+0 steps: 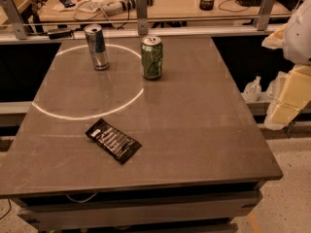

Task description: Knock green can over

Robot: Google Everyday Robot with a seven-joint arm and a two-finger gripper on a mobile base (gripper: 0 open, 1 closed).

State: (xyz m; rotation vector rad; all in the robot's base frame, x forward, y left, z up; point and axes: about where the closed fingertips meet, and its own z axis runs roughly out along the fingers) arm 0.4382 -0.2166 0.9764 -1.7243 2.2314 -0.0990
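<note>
One upright green can [151, 57] on table [194, 130]; hand [287, 98] far right.

Brown table [194, 144], speckled floor [291, 198], cluttered desk [184, 1] behind

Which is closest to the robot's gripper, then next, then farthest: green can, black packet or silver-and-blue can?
The gripper hangs beyond the table's right edge.
1. green can, back middle
2. black packet, front left
3. silver-and-blue can, back left

Dim amber light, gripper [290, 97] at right edge
</note>
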